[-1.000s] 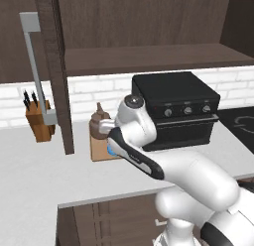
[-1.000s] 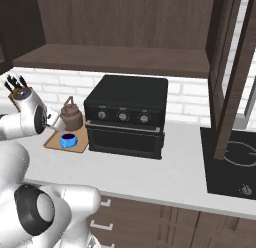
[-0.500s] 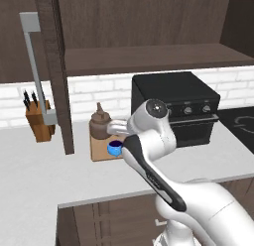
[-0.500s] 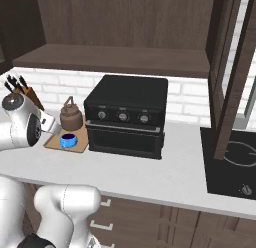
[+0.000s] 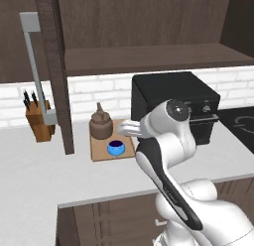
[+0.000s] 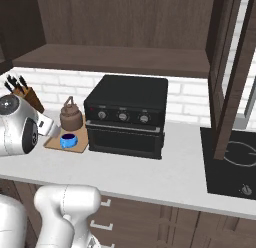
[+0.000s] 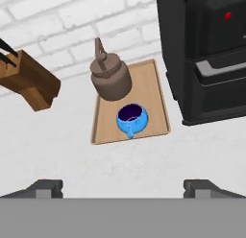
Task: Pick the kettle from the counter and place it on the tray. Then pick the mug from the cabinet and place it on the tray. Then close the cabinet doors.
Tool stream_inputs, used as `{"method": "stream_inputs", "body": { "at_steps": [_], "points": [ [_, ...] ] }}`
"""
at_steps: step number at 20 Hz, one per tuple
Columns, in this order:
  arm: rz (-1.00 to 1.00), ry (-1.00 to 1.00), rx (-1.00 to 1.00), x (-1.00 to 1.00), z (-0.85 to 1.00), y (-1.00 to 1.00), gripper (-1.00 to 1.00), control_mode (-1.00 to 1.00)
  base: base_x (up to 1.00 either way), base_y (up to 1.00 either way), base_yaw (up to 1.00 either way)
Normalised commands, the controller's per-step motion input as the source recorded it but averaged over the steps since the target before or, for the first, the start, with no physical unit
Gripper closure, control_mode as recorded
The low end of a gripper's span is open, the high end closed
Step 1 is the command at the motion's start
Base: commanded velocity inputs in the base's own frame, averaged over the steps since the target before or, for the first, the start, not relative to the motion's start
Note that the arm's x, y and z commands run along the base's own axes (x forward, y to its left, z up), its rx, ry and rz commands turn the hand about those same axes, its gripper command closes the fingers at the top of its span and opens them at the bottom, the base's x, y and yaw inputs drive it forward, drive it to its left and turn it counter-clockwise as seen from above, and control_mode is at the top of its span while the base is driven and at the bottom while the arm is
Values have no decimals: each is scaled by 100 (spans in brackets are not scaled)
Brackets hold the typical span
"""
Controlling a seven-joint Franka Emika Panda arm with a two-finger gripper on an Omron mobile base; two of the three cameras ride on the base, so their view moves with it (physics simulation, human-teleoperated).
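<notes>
So if you compare with a second ago, your arm has pulled up and back from the tray point(image 5: 112, 141): earlier it hung low right over the board and hid the mug in the left base view, now the blue mug point(image 5: 116, 148) sits in plain sight. Both items are on the tray, the kettle point(image 5: 100, 126) at the back half and the mug at the front, just apart from each other. In the hand view you're looking down at the tray from well above, with the gripper point(image 7: 124, 186) fingertips point(image 7: 44, 186) spread wide and nothing between them. The tray lies on the counter point(image 5: 39, 165) between the knife block point(image 5: 37, 120) and the black oven point(image 5: 173, 103). The cabinet doors point(image 5: 52, 71) hang open, same as before, the right one point(image 6: 232, 77) too.
</notes>
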Motion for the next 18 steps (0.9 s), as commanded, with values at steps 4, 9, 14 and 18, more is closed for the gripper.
{"method": "stream_inputs", "body": {
  "at_steps": [4,9,14,18],
  "points": [
    [0,0,0,-34,32,-4,-100,-100,0,0,0],
    [0,0,0,-39,35,0,-100,-100,0,0,0],
    [0,0,0,-39,34,0,-100,-100,0,0,0],
    [0,0,0,-32,29,-1,-100,-100,0,0,0]
  ]
}}
